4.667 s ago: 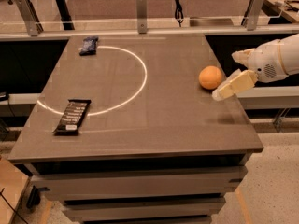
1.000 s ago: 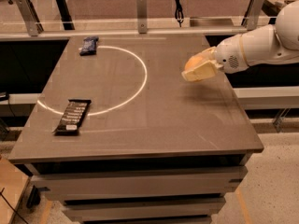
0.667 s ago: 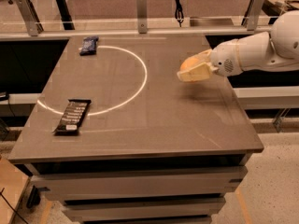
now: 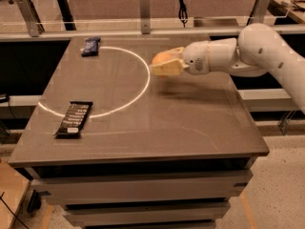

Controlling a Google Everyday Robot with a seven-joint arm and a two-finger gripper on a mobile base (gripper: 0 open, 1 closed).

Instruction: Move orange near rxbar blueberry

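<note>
The orange (image 4: 161,57) is a round orange fruit held in my gripper (image 4: 166,65), a little above the table, just right of the white arc near the table's middle back. The cream fingers close around it and hide its lower and right parts. My white arm reaches in from the right. The rxbar blueberry (image 4: 90,46) is a small dark blue wrapper lying at the table's far left corner, well to the left of the gripper.
A longer black bar wrapper with white lettering (image 4: 74,118) lies at the left front of the brown table (image 4: 190,128). A white circular arc (image 4: 143,87) is marked on the top. Metal rails and posts run behind the table's far edge.
The gripper has taken hold of the orange from the table's right side and has carried it leftward toward the white arc. Both wrappers have stayed in place.
</note>
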